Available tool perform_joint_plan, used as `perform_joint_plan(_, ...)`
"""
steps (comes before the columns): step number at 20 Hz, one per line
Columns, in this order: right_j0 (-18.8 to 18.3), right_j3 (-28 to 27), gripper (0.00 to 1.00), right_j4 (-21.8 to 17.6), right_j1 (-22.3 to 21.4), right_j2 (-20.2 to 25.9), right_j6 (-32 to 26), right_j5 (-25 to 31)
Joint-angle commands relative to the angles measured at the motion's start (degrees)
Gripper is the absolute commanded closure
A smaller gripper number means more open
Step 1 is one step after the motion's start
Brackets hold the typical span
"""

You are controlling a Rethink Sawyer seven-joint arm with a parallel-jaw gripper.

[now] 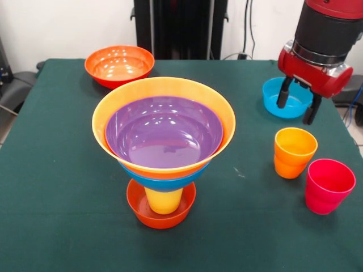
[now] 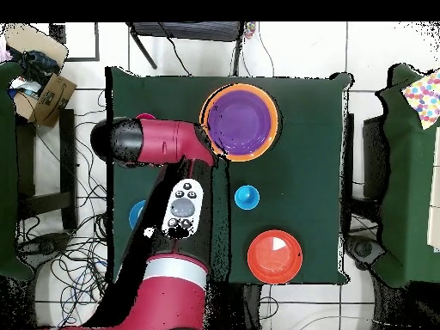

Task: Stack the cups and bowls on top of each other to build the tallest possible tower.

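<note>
The tower stands mid-table: a small red-orange bowl (image 1: 161, 215) holds an upright yellow cup (image 1: 163, 201). On the cup sit a blue bowl (image 1: 148, 180), a large light orange bowl (image 1: 164, 85) and a purple bowl (image 1: 164, 133). From above the tower shows as a purple disc in an orange rim (image 2: 240, 120). My gripper (image 1: 297, 102) is open and empty, in front of the small teal-blue bowl (image 1: 286, 105) at the far right. An orange cup (image 1: 294, 152) and a pinkish red cup (image 1: 329, 186) stand upright nearer the camera. A blue cup (image 2: 247, 198) shows only in the overhead view.
A medium red-orange bowl (image 1: 119, 65) sits at the far left corner of the green table (image 1: 57, 187); it also shows in the overhead view (image 2: 275, 255). My arm (image 2: 163, 142) covers the orange cup and much of the teal-blue bowl (image 2: 137, 213) from above.
</note>
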Motion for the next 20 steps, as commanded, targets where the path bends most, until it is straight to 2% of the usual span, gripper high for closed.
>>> perform_joint_plan(1,-0.18,-0.85,0.0,-1.53,6.14,3.17,3.96,-1.9)
perform_joint_plan(8,0.22,-0.03,0.0,-2.65,6.58,1.98,3.08,-0.85)
perform_joint_plan(20,-0.22,2.48,0.0,-2.65,7.08,3.59,1.14,-4.27)
